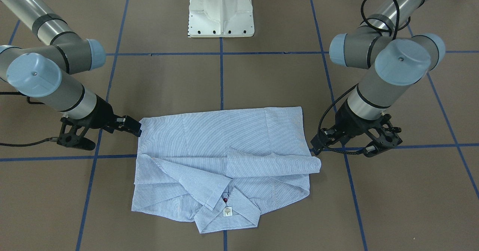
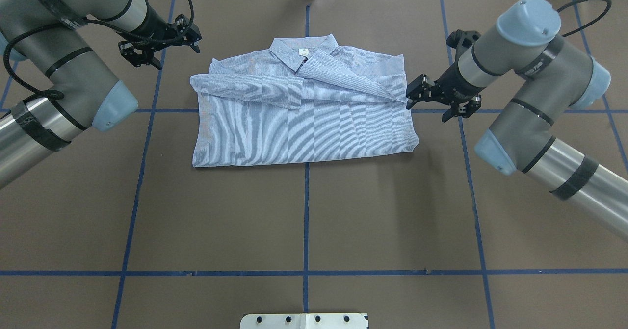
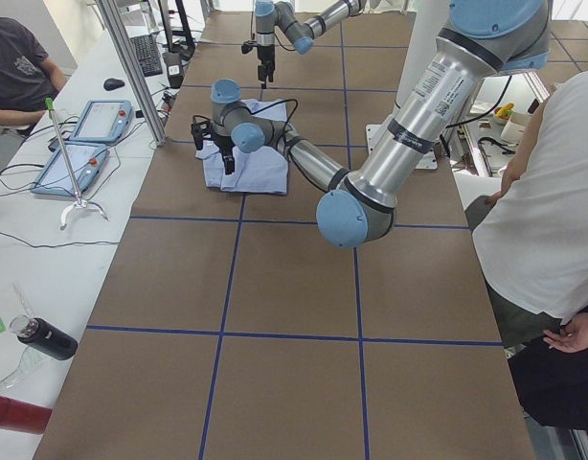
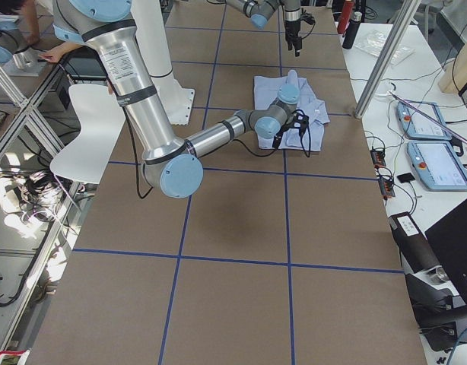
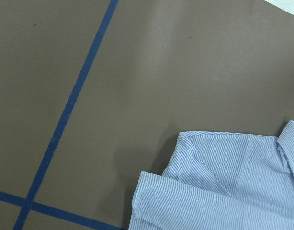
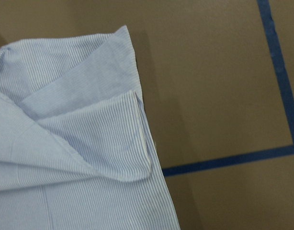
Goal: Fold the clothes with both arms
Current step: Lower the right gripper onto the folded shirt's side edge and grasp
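Note:
The clothes are one light blue striped shirt lying partly folded on the brown table, sleeves crossed over the body and collar with its white label on the far side. In the front-facing view the shirt shows a dark red button at the collar. My left gripper stands open just off the shirt's left shoulder, holding nothing. My right gripper is open beside the shirt's right edge, one finger close to the folded sleeve. Both wrist views show only shirt and table, no fingers.
Blue tape lines grid the brown table. The white pedestal base stands on the robot's side. A person is beside the table, and teach pendants lie on a side bench. A white chair sits off the table.

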Available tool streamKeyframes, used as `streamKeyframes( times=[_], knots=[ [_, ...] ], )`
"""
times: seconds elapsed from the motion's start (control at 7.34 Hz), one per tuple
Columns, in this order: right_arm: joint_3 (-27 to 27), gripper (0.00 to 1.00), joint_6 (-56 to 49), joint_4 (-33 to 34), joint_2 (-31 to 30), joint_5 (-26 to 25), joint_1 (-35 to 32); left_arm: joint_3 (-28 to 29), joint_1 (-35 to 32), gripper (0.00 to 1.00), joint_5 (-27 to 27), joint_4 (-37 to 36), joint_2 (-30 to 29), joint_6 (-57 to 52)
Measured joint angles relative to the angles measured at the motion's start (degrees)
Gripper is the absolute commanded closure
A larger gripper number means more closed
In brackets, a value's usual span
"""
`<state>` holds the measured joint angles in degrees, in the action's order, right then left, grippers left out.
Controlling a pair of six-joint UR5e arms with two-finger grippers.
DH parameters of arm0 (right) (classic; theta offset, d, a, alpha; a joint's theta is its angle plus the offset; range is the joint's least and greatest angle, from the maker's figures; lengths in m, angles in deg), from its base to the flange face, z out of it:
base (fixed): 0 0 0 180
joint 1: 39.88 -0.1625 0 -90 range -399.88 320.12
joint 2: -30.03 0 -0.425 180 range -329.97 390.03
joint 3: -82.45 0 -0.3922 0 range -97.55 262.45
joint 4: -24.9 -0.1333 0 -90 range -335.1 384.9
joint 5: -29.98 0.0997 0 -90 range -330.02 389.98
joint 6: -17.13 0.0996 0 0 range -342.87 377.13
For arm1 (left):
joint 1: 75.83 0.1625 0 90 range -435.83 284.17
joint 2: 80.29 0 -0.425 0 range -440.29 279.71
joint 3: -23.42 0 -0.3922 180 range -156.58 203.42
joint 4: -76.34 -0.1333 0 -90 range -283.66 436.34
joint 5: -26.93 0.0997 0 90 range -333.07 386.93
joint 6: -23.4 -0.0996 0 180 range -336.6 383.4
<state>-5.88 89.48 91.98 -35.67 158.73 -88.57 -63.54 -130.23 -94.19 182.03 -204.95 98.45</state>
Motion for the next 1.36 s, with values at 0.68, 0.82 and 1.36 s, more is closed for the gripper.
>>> streamKeyframes(
  times=[0.68,0.82,1.36],
  knots=[
    [0.4,0.26,0.2,0.0,-1.1,-4.0,6.9,-2.2,-0.1,0.01,0.0,-1.4,0.1,0.5],
    [0.3,0.26,0.1,0.0,-0.9,-4.1,6.5,-2.2,-0.1,0.01,0.0,-1.4,0.1,0.5],
    [1.4,0.34,-0.4,0.2,0.4,-5.1,5.5,-2.3,-0.1,0.01,0.1,-1.5,0.3,0.5]
  ],
)
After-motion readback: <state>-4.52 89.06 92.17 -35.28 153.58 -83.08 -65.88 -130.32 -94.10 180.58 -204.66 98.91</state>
